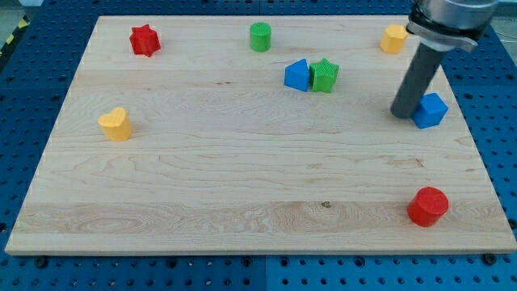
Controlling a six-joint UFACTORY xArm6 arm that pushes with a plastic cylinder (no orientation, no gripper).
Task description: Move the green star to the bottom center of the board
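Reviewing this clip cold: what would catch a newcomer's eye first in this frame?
The thick dark rod at the view's upper right stands out, with my tip right beside a blue block. Next comes the green star in the upper middle of the wooden board, touching another blue block on its left. A red block sits alone near the bottom right corner.

We see a pale wooden board (pixel 242 186) on a blue perforated table (pixel 24 97), and my tip (pixel 401 113) touching a blue cube (pixel 430 110) on its right. Left of my tip sit a green star (pixel 325 75) against a blue block (pixel 297 75), a green cylinder (pixel 260 37), red star (pixel 145 40) and yellow heart (pixel 115 124). A yellow block (pixel 394 38) lies above, a red cylinder (pixel 427 206) below.
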